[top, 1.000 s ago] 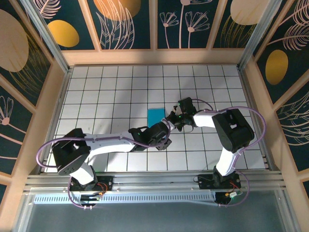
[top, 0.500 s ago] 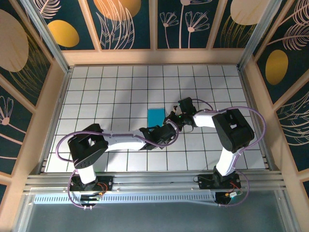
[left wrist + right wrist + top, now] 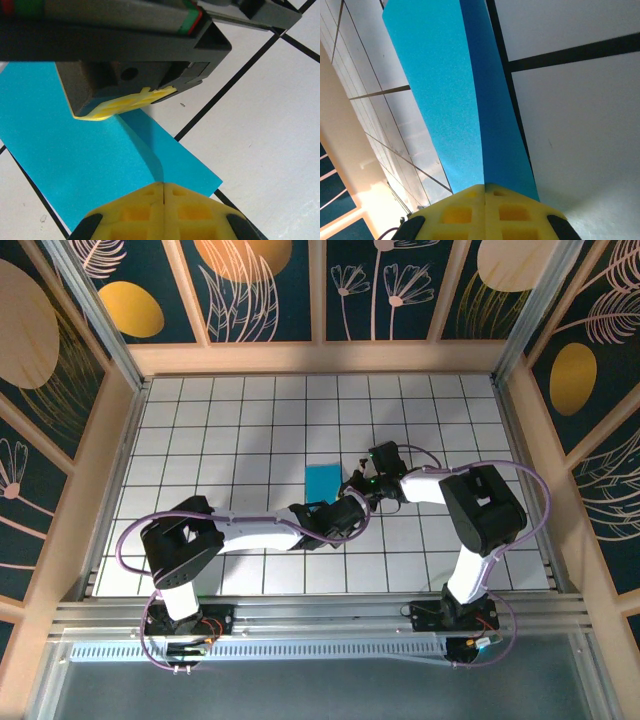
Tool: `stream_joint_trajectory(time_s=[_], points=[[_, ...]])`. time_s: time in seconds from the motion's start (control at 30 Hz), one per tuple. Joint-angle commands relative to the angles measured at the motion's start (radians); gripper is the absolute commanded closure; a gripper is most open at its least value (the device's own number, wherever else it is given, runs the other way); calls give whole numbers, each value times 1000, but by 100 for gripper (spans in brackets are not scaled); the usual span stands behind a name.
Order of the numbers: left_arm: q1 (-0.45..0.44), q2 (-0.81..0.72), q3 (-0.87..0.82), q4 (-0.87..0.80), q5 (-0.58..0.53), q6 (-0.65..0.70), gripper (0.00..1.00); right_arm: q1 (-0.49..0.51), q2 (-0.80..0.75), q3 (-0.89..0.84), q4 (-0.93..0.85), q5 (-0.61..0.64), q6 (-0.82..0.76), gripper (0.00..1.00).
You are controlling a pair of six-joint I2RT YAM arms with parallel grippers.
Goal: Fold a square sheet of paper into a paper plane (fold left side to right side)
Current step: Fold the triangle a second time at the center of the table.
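The paper (image 3: 322, 480) lies mid-frame in the top view on the tiled worktop (image 3: 200, 440). The left tool (image 3: 164, 192) is closed, pinching the paper's edge at a crease. The right tool (image 3: 484, 192) is likewise clamped on its edge.

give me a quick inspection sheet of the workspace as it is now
surface: white tiled table, dark grid lines
job's things: square sheet of paper, cyan, creased, part raised off the tiles
clutter: nothing seen
grippers: left gripper shut on the paper; right gripper shut on the paper
cables: purple cables loop along both arms
surroundings: wooden frame with dark floral panels; metal rail by the bases
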Motion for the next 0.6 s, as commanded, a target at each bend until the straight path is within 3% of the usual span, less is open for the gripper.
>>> stream_joint_trajectory(time_s=[0.0, 0.27, 0.47, 0.57], points=[[1, -35, 5, -1, 6, -22, 100, -6, -40, 11, 3, 14, 3, 92], [16, -70, -15, 18, 59, -50, 100, -53, -47, 69, -3, 45, -20, 71], [81, -140, -60, 71, 199, -73, 100, -109, -121, 42, -21, 111, -64, 56], [127, -160, -90, 96, 300, -85, 100, -126, -188, -10, -25, 138, -87, 55]])
